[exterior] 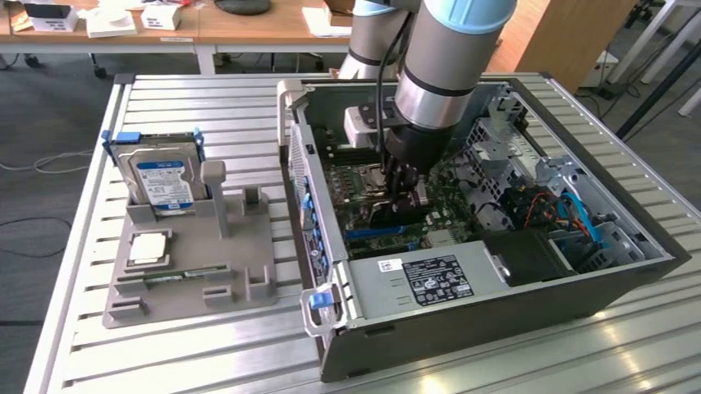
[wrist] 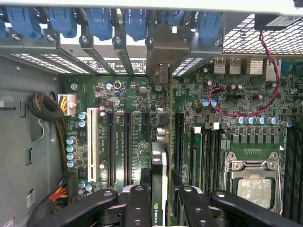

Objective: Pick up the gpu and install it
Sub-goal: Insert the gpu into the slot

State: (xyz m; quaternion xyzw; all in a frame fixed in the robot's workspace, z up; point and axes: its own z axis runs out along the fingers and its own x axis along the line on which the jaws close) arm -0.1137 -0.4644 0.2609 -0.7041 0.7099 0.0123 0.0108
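- At the exterior view's left, a tabletop (exterior: pixel 197 361) of ribbed metal slats carries a matte grey moulded holder (exterior: pixel 252 246).
- A silver hard drive (exterior: pixel 162 179) with a blue-and-white label stands upright in the holder's rear slot.
- A square processor chip (exterior: pixel 148 246) and a narrow green memory stick (exterior: pixel 176 276) lie flat in front of the hard drive.
- At centre and right, an open dark-grey steel computer case (exterior: pixel 460 336) lies on its side, with a boxy silver power supply (exterior: pixel 428 277) along its near edge.
- The arm (exterior: pixel 444 66), a smooth grey and pale-blue cylinder, reaches down into the case.
- The gripper (exterior: pixel 400 190) is over the green board, its jaws clenched on the gpu (exterior: pixel 386 215).
- In the wrist view, the black rounded fingers (wrist: pixel 139 201) of the gripper (wrist: pixel 161 201) pinch the gpu (wrist: pixel 158 165) from both sides.
- The gpu is a thin card seen edge-on, standing upright over the motherboard (wrist: pixel 118 94) among long black slots, beside a white slot (wrist: pixel 92 142).
- Its metal bracket (wrist: pixel 163 47) sits at the case's rear wall, between blue plastic latches (wrist: pixel 99 21).
- Whether the card is seated in a slot cannot be told.
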